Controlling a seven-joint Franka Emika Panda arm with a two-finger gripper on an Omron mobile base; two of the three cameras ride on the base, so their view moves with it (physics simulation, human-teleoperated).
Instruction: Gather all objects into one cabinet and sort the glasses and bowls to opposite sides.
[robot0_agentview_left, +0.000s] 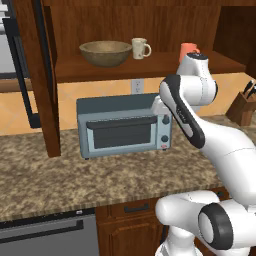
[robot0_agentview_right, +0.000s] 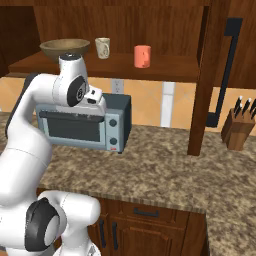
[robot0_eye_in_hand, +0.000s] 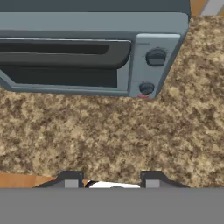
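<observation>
Pictured: claw (robot0_eye_in_hand: 111, 181) part spread, pinching nothing, above counter (robot0_eye_in_hand: 109, 131) before toaster (robot0_eye_in_hand: 87, 52). Bowl (robot0_agentview_left: 105, 53), cream mug (robot0_agentview_left: 139, 48), orange mug (robot0_agentview_right: 142, 56) lined along shelf (robot0_agentview_right: 115, 65) above toaster. Advised: rise clear of toaster, approach mugs level.

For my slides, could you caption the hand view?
Open gripper above the granite counter, facing the toaster oven.

Speckled granite counter (robot0_agentview_left: 75, 175), tan tiled backsplash (robot0_agentview_right: 150, 100), grey-blue toaster oven (robot0_agentview_left: 125, 127), knife block (robot0_agentview_right: 237, 131)
</observation>
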